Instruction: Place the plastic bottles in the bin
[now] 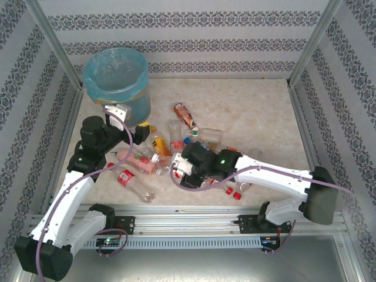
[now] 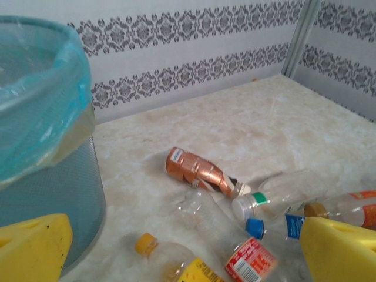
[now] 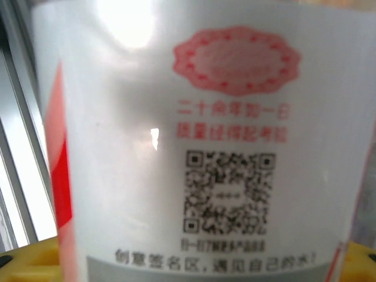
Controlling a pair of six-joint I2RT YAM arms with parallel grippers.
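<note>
- The right gripper is clamped on a white-labelled bottle. Its yellow fingers press against either side, and red print and a QR code face the wrist camera.
- The gripped bottle is at the near side of the heap of plastic bottles strewn across the middle of the table.
- The left gripper hangs with its jaws spread wide and nothing between them, just beside the wall of the bin.
- The bin, lined with a translucent blue bag folded over its rim, stands upright in the far-left corner of the table.
- A copper-coloured bottle lies on its side at the far edge of the heap. Clear bottles with blue, white and yellow caps lie closer to the left gripper.
</note>
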